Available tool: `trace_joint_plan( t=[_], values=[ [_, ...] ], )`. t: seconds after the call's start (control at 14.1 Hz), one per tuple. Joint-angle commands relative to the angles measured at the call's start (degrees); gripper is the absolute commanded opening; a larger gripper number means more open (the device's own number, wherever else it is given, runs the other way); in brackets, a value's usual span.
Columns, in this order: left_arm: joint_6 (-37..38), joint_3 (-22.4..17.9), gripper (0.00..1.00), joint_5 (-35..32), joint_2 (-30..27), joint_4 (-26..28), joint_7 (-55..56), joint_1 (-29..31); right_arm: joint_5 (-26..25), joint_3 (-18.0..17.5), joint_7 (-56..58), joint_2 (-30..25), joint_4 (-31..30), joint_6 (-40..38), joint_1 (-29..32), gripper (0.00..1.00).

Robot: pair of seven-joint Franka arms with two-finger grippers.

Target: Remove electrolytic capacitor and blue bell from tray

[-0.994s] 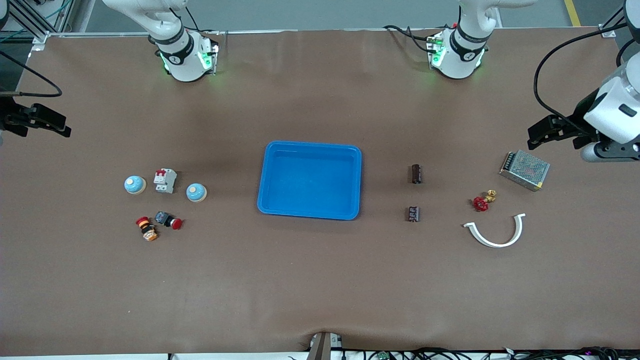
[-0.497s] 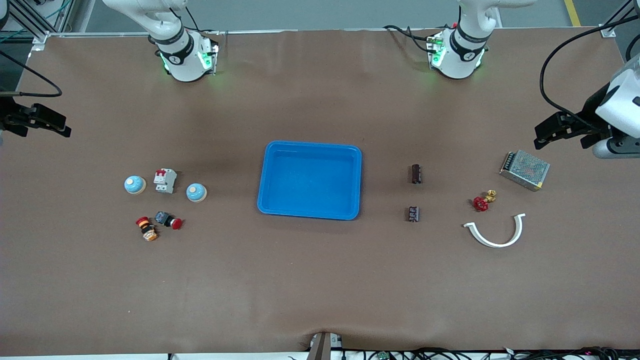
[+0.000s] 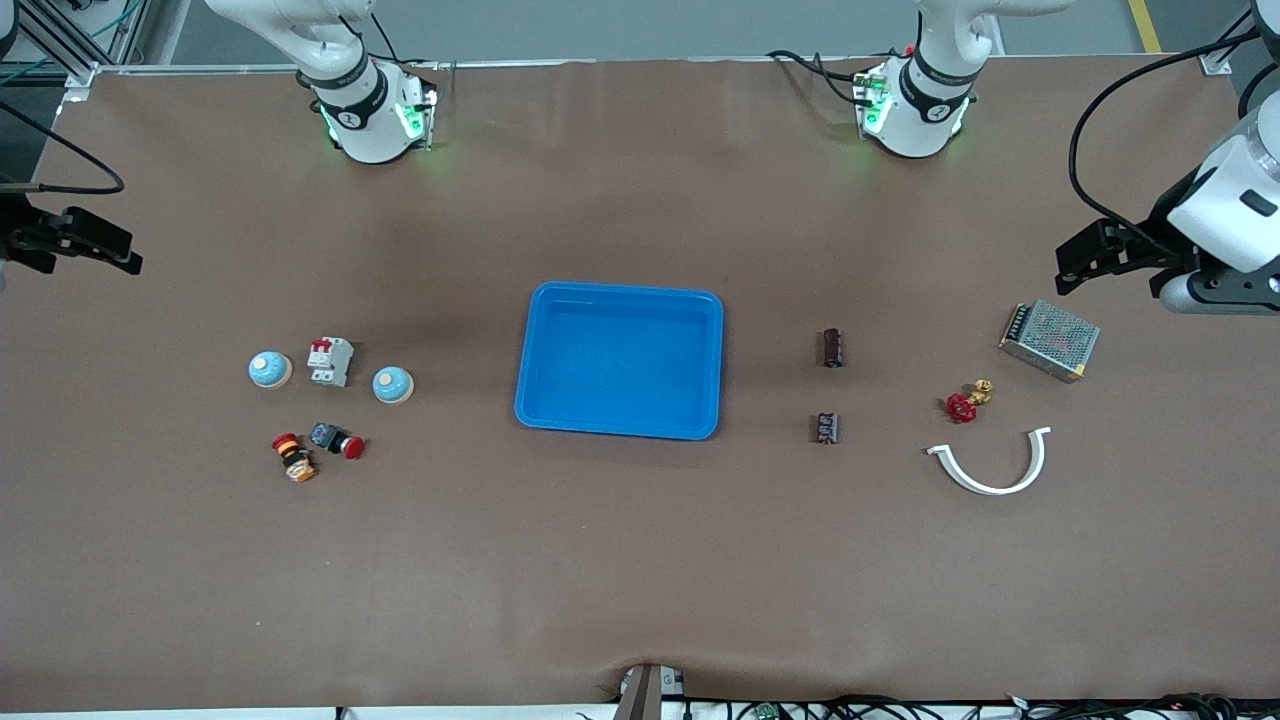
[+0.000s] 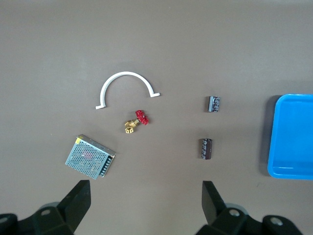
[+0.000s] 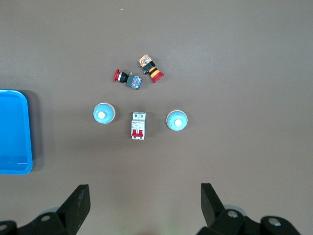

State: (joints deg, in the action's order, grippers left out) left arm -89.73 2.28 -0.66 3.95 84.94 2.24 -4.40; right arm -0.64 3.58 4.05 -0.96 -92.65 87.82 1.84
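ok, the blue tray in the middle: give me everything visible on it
The blue tray is a shallow rectangular tray with rounded corners and a raised rim, plastic by its look. It lies flat on the brown table, midway between the arms' ends, with nothing in it. Nothing touches it but the table. The bells lie toward the right arm's end, the capacitors toward the left arm's. Each wrist view shows one edge of it.

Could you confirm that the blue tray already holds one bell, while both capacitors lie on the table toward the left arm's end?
Not quite: the blue tray holds nothing. Both bells sit on the table toward the right arm's end, as the front view shows. The two capacitors do lie toward the left arm's end.
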Motion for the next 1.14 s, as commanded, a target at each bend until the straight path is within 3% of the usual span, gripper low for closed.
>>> trace_joint_plan(
  t=[0.0,1.06],
  values=[
    [0.9,0.4,1.00,-1.2,0.1,-0.6,-4.5,0.5,1.0,-0.3,-0.5,-0.7,-0.2,-0.2,0.4,1.00],
    [1.0,0.4,1.00,-2.5,0.1,-0.6,-7.7,0.4,0.9,-0.3,-0.5,-0.7,-0.2,-0.2,0.4,1.00]
  ],
)
